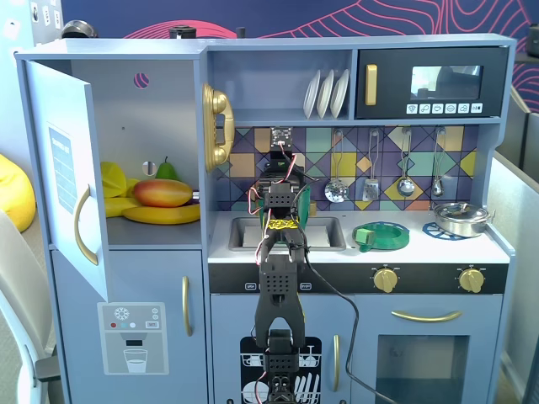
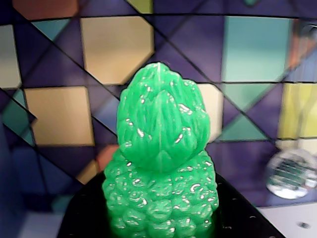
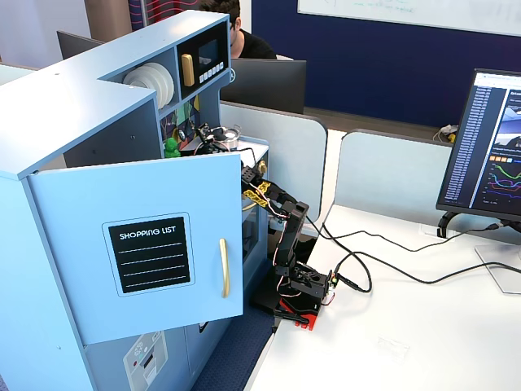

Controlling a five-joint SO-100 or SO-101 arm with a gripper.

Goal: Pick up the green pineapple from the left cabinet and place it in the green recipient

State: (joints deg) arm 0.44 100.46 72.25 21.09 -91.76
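Observation:
The green pineapple [image 2: 161, 163] fills the wrist view, crown up, in front of the tiled backsplash. My gripper [image 2: 161, 220] is shut on its bumpy body; the black jaws show on both sides at the bottom. In a fixed view my gripper [image 1: 282, 168] is raised above the sink, and the arm hides the pineapple. In the side fixed view the pineapple [image 3: 171, 148] shows at the gripper [image 3: 182, 142]. The left cabinet [image 1: 156, 118] stands open, its door [image 1: 67, 185] swung out. The green recipient [image 1: 381, 236] sits on the counter right of the sink.
The cabinet shelf holds a mango [image 1: 162, 193], a banana [image 1: 160, 215] and a green pear [image 1: 167, 169]. A sink [image 1: 251, 232] lies under the arm. A steel pot [image 1: 459, 219] stands at the far right. Utensils [image 1: 370, 181] hang on the backsplash. A gold phone [image 1: 217, 126] hangs left.

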